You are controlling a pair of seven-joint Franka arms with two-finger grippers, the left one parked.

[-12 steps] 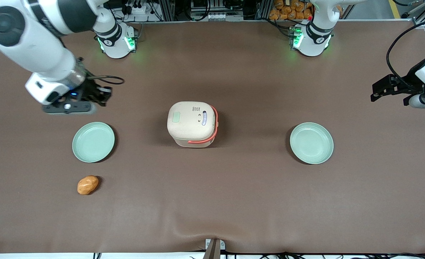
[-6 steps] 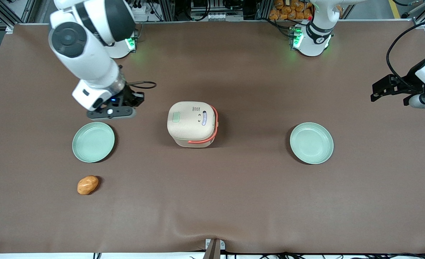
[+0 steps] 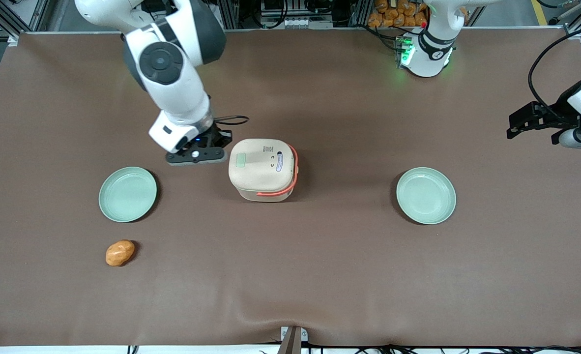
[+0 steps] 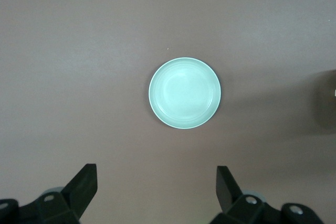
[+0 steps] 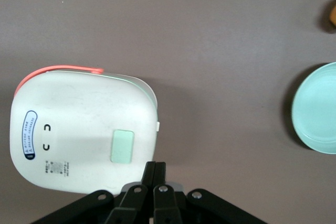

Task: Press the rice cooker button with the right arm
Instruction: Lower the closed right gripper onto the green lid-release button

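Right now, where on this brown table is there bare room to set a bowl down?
Bare: the brown mat between the cream rice cooker and the mint-green plate toward the parked arm, and the strip nearest the camera. Crowded: beside the cooker, where the shut black gripper hovers.

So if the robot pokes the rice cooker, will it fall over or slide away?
Probably neither. The rice cooker looks squat, with a wide flat bottom on the table, so tipping seems unlikely. It might scoot slightly if pushed sideways. The gripper, fingers closed, hovers beside its lid, likely pressing downward.

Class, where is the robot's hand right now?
In the front view, the hand, fingers shut, hovers beside the rice cooker, on its working-arm side, not touching its lid.
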